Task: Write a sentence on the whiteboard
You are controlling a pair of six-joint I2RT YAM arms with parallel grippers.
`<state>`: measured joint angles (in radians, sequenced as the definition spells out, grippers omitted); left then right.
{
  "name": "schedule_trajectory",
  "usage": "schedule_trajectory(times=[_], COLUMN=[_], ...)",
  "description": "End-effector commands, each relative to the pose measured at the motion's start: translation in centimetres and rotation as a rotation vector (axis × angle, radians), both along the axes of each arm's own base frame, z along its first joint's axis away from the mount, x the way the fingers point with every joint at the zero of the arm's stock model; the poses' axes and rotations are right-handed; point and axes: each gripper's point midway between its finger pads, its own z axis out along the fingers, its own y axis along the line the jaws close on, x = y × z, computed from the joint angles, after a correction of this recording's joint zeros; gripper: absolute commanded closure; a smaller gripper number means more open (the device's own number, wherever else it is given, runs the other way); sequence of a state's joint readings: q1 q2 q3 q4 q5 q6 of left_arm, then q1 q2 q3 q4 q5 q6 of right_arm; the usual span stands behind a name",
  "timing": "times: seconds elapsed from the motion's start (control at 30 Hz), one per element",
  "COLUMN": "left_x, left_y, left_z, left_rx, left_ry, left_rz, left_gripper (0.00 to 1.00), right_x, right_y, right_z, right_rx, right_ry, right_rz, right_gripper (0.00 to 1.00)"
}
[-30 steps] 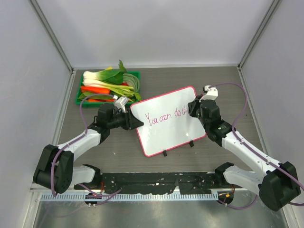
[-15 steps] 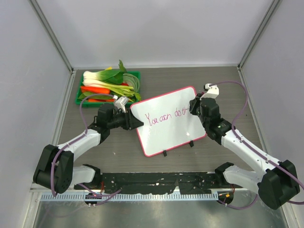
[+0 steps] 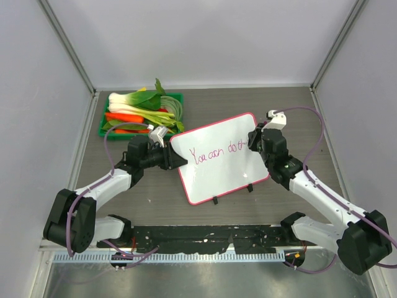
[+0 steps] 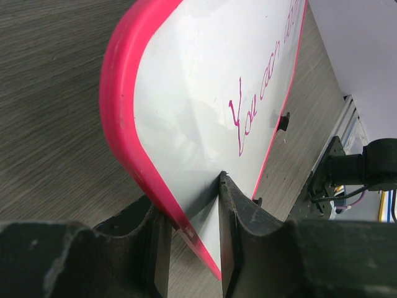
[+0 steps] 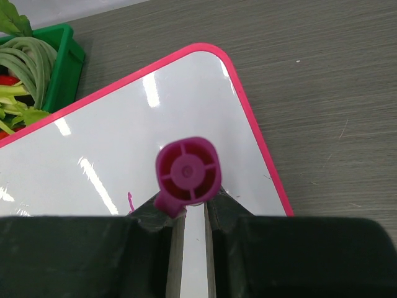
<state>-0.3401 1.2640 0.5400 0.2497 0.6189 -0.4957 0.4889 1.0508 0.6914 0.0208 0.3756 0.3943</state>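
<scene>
**Right gripper** (image 5: pixel 189 214): fingers pressed on a purple marker (image 5: pixel 188 169), seen end-on from its butt, so that the pen stood roughly square to the board (image 3: pixel 223 177) below it. The tip itself was hidden under the barrel.

**Left gripper** (image 4: pixel 195 208): pinched on the board's pink frame at its left short edge, one finger on each face, propping the board at a tilt.

**Board**: it lay at the centre of the top view, between the two arms, with its long axis running from lower left to upper right.

**Sentence** (image 3: pixel 214 154): it followed that axis. "You can do" was legible in pink-purple cursive, and the start of the next word showed just left of the right gripper. Bare board remained beyond the pen toward the upper right corner, so any further stroke would have to run that way. The right arm was the nearer to that end.

**Tray** (image 5: pixel 69 65): green, holding vegetables, in the upper left, just beyond the board's corner. No brand or label could be read.
</scene>
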Motion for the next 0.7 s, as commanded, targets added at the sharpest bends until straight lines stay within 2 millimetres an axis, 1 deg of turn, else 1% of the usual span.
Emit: schedule_trajectory(times=[0.0,0.13,0.3,0.37,0.47,0.5,0.67], left_x=[1.7,1.6,1.7,1.7,1.7,1.7,1.7], left_y=[3.9,3.9,3.9,3.9,3.9,3.9,3.9], left_z=[-4.8,-4.9,-4.8,-4.8,-4.8,-4.8,-4.8], left_rx=[0.250,0.251,0.250,0.250,0.250,0.250,0.249], left_ry=[-0.049,-0.049,-0.049,-0.049,-0.049,-0.049,-0.051], left_rz=[0.117,0.114,0.117,0.117,0.117,0.117,0.117], left_gripper=[1.00,1.00,1.00,1.00,1.00,1.00,1.00], right_x=[-0.5,-0.7,-1.0,-1.0,-0.8,-1.1,-1.2], right_y=[-0.4,-0.4,-0.2,-0.2,0.0,-0.1,-0.2], right_z=[-0.3,-0.5,-0.3,0.1,1.3,0.9,2.7], right_rx=[-0.008,-0.007,0.002,0.005,0.013,0.001,0.017], right_ry=[0.006,0.009,0.001,-0.009,-0.031,-0.011,-0.054], right_rz=[0.002,0.006,0.024,0.025,0.034,0.038,0.034], right_gripper=[0.99,0.99,0.99,0.99,0.99,0.99,0.99])
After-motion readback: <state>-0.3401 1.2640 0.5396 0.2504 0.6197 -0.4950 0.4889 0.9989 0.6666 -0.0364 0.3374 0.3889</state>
